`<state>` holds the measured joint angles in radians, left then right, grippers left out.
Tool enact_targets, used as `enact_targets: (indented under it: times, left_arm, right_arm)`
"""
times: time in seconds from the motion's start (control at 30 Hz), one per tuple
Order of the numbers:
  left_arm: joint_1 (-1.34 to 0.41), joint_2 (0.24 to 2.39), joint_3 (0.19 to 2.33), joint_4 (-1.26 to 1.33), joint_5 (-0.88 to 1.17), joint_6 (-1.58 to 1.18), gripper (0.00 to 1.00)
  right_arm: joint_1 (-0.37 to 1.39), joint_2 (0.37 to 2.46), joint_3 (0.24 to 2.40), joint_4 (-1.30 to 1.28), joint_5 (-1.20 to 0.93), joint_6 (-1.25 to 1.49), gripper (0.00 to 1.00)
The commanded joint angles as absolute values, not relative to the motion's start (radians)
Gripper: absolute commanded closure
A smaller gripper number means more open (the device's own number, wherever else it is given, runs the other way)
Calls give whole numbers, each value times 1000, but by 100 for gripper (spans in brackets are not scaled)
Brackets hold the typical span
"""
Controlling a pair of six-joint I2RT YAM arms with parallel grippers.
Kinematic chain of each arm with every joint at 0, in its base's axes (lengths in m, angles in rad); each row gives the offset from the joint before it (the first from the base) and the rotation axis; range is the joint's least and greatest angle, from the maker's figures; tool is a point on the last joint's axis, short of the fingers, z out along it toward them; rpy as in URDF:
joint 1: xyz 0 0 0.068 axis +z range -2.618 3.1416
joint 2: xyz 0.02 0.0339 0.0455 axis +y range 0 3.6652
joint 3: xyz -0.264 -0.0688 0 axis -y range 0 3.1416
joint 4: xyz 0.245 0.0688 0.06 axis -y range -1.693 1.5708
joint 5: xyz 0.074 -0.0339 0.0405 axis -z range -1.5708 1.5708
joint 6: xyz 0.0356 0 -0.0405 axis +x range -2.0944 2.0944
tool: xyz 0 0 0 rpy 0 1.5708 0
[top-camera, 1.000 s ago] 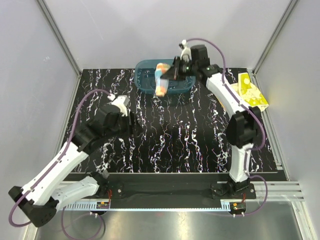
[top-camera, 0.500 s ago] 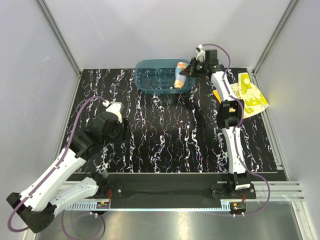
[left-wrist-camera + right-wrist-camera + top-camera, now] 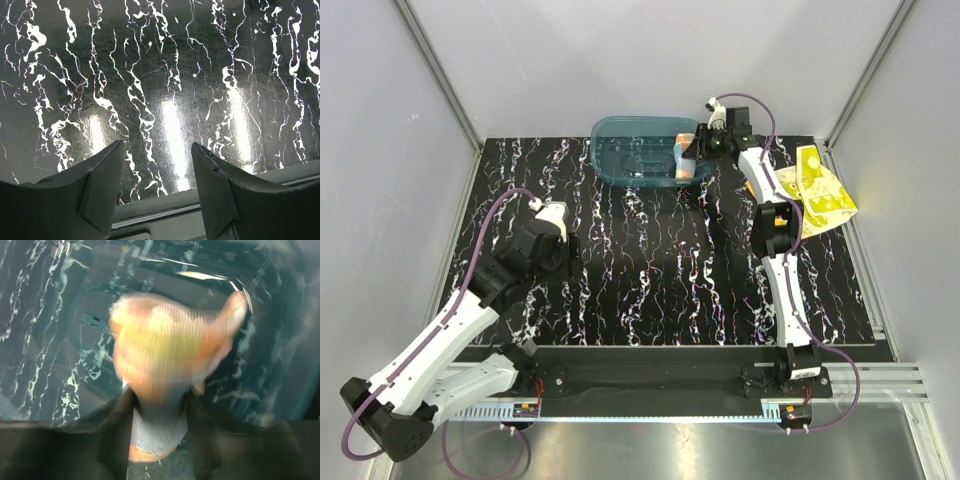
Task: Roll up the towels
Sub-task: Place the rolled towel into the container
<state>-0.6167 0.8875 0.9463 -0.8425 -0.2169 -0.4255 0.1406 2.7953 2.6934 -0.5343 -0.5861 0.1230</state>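
A rolled towel [image 3: 685, 155], light blue and yellow with orange dots, lies at the right end of the teal tub [image 3: 605, 132]. My right gripper [image 3: 697, 148] hangs over that end. In the right wrist view the rolled towel [image 3: 170, 350] is a blurred smear sliding out between the fingers [image 3: 117, 435] of the right gripper [image 3: 157, 405], which flank its blue end with the jaws parted. The bright yellow towel [image 3: 817, 190] lies flat at the table's right edge. My left gripper [image 3: 563, 240] is open and empty above the left of the table, as the left wrist view of it [image 3: 157, 150] shows.
The black marbled table [image 3: 660, 270] fills the view, with grey walls on three sides. The tub stands at the back centre. Under the left gripper, the table's near edge rail [image 3: 165, 210] shows.
The right arm swung the rolled towel from the tub's middle to its right end and its jaws have parted. The left arm pulled back toward its base.
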Motion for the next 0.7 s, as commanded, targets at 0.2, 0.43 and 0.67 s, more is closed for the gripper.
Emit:
enact_targets:
  times: [0.2,0.43,0.67]
  left_arm:
    - [-591,881,931,-798,-215,-396,40]
    - [-589,862,920,-787,-213,-393,39]
    - [-589,841,910,-775,-218,-388,39]
  right_arm:
    - [133,2718,2642,-545,-390,52,37]
    - [132,2626,2614,-518,-377,83,25]
    - [132,2520,2566,-488,-388,118,16]
